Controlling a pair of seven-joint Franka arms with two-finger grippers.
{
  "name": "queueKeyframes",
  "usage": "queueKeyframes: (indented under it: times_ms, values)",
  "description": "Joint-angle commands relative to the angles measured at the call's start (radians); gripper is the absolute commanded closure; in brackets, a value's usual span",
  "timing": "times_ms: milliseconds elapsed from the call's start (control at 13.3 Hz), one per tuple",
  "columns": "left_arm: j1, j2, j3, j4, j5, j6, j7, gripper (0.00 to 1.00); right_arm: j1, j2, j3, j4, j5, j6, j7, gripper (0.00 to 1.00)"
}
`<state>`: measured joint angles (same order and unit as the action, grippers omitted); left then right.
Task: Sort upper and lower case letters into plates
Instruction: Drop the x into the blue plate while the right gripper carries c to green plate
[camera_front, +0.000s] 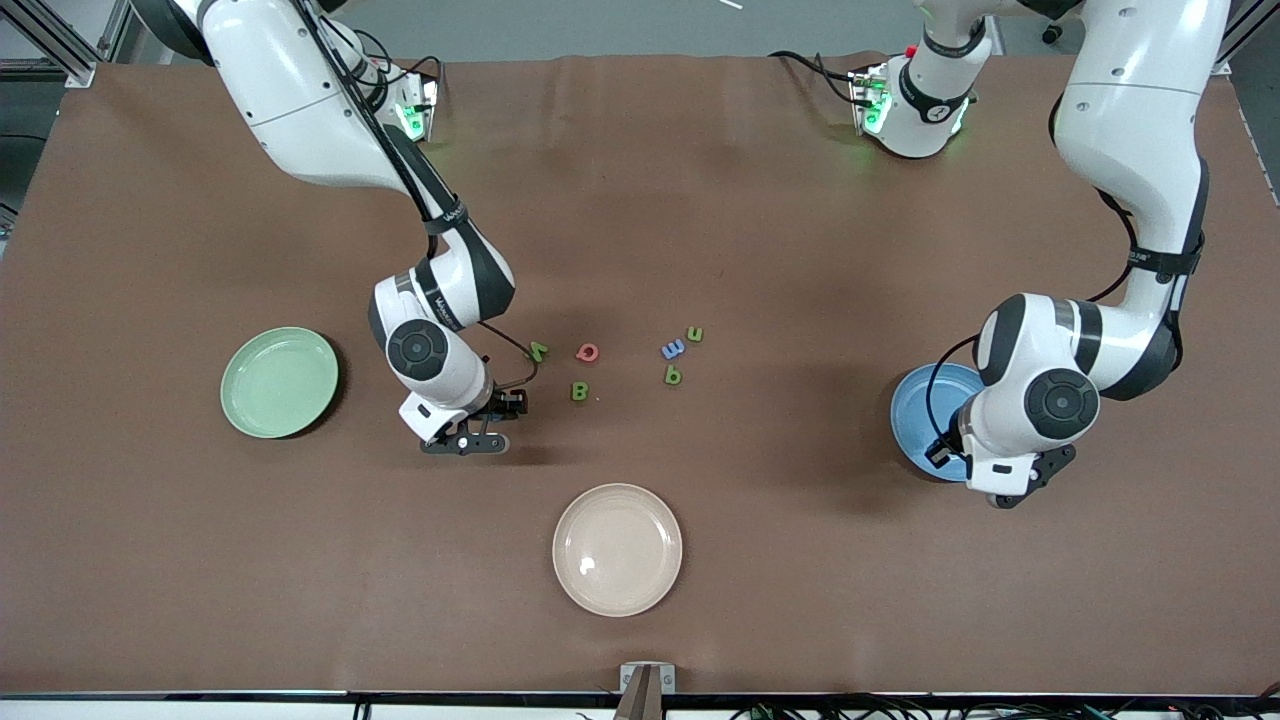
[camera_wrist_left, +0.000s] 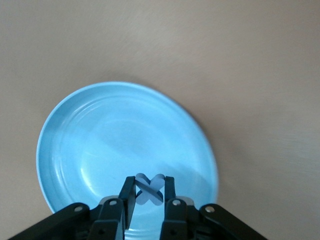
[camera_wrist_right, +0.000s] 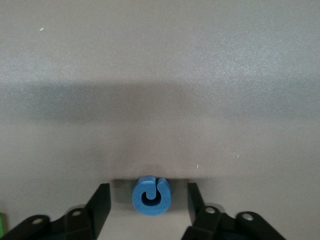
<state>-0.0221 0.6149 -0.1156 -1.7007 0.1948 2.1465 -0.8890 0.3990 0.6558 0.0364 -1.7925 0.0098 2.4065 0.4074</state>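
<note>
The left pincer (camera_wrist_left: 149, 194) hangs over the blue plate (camera_front: 918, 400), clamped on a small blue x (camera_wrist_left: 149, 189); in the left wrist view the letter sits above the plate's bowl, inside its rim.

The right pincer (camera_wrist_right: 145, 200) is low at the surface (camera_front: 800, 560), its fingers (camera_wrist_right: 100, 202) standing apart on either side of a blue G (camera_wrist_right: 151, 195) with a gap left on both sides; the G lies flat on the surface.

Taking the red Q (camera_front: 587, 351) as landmark: a green N (camera_front: 538, 350) lies beside it toward the right arm's end, a green B (camera_front: 579, 391) just nearer the front camera, and a blue m (camera_front: 673, 348), green n (camera_front: 694, 334) and green b (camera_front: 673, 375) cluster toward the left arm's end. The green plate (camera_front: 279, 382) sits well apart toward the right arm's end, with open brown surface around it. The beige plate (camera_front: 617, 549) lies nearer the camera than the Q, bare surface all round.
</note>
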Motion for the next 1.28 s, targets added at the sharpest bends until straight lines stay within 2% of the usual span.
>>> queueKeyframes:
  times_ms: [0, 75, 151, 226, 302, 528, 754, 905, 981, 1207]
  values:
    - [0.025, -0.015, -0.007, -0.056, 0.015, 0.001, -0.002, 0.9, -0.012, 0.005, 0.01, -0.004, -0.016, 0.017, 0.017, 0.37]
    - [0.034, -0.014, -0.007, -0.056, 0.015, -0.003, -0.001, 0.54, -0.012, 0.005, 0.01, -0.005, -0.016, 0.02, 0.017, 0.4]
    - [0.033, -0.012, -0.007, -0.056, 0.015, -0.003, -0.002, 0.08, -0.012, 0.005, 0.01, -0.005, -0.016, 0.019, 0.017, 0.45]
    - [0.028, -0.017, -0.01, -0.051, 0.015, -0.008, -0.016, 0.0, -0.012, 0.005, 0.01, -0.005, -0.016, 0.016, 0.017, 0.54]
    - [0.021, -0.021, -0.018, -0.045, 0.014, -0.01, -0.022, 0.0, -0.014, 0.005, 0.01, -0.005, -0.016, 0.014, 0.017, 0.62]
    - [-0.048, -0.035, -0.059, 0.021, 0.0, -0.068, -0.097, 0.0, -0.015, 0.004, 0.01, -0.005, -0.014, 0.013, 0.016, 0.77]
    - [-0.171, 0.003, -0.087, 0.105, -0.003, -0.085, -0.261, 0.0, -0.035, -0.004, 0.01, -0.005, -0.016, 0.0, 0.001, 0.79]
    - [-0.257, 0.019, -0.087, 0.118, -0.008, -0.071, -0.292, 0.0, -0.063, -0.031, 0.01, -0.01, -0.016, -0.05, -0.053, 0.79]
    - [-0.292, 0.034, -0.087, 0.118, -0.032, -0.056, -0.315, 0.01, -0.09, -0.066, 0.011, -0.022, -0.016, -0.088, -0.085, 0.79]
    - [-0.375, 0.055, -0.084, 0.105, -0.052, 0.074, -0.45, 0.03, -0.149, -0.212, 0.011, -0.161, -0.016, -0.092, -0.179, 0.79]
